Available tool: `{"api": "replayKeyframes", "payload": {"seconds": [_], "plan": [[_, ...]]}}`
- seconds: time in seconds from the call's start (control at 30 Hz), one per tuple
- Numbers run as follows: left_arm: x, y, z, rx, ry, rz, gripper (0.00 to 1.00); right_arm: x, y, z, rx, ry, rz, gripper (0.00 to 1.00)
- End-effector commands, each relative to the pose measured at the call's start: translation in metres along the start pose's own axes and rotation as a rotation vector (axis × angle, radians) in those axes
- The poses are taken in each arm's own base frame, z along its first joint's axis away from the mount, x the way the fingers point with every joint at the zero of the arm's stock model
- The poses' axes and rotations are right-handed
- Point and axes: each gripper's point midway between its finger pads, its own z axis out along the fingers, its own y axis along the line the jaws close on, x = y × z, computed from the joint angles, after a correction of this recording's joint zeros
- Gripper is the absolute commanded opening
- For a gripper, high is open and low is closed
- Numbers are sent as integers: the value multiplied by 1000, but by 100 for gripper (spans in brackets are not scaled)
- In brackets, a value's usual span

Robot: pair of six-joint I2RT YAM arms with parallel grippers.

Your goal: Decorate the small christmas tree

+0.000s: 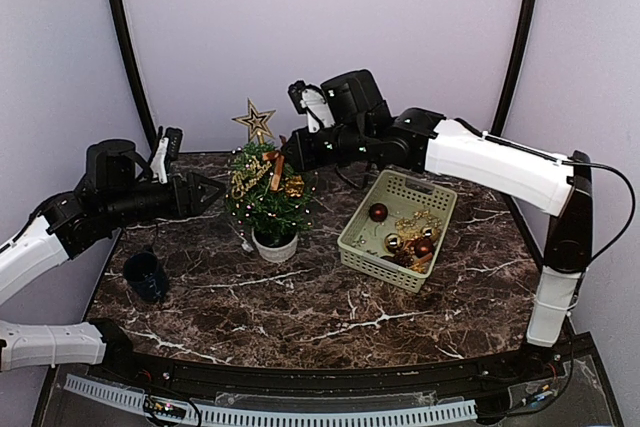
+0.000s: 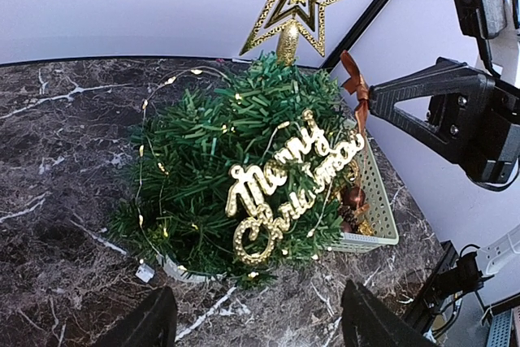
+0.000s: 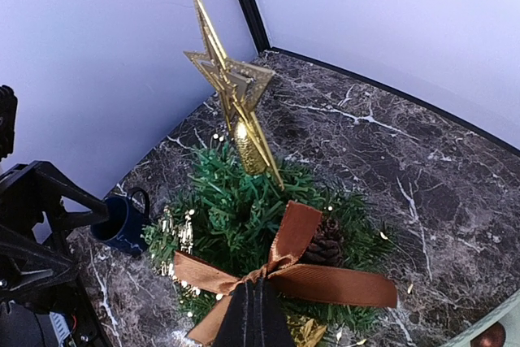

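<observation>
The small christmas tree stands in a white pot left of the table's middle. It carries a gold star, a gold "Merry Christmas" sign and a light string. My right gripper is shut on a brown ribbon bow and holds it against the tree's upper right side, beside a pine cone. My left gripper is open and empty, just left of the tree, its fingertips apart at the bottom of the left wrist view.
A beige basket right of the tree holds red and gold baubles and other ornaments. A dark blue cup stands at the near left. The table's back edge meets the wall behind the tree.
</observation>
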Motion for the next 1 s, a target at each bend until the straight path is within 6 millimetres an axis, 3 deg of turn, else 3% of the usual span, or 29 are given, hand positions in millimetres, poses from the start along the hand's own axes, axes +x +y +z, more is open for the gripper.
{"api": "replayKeyframes", "payload": {"seconds": [0.0, 0.73, 0.97], "plan": [[4, 6, -5, -19, -1, -8, 72, -13, 1, 8, 0, -22, 19, 0], [9, 12, -6, -45, 7, -14, 72, 24, -5, 35, 5, 113, -8, 0], [9, 13, -5, -49, 7, -13, 72, 22, -4, 33, 4, 111, -18, 0]]}}
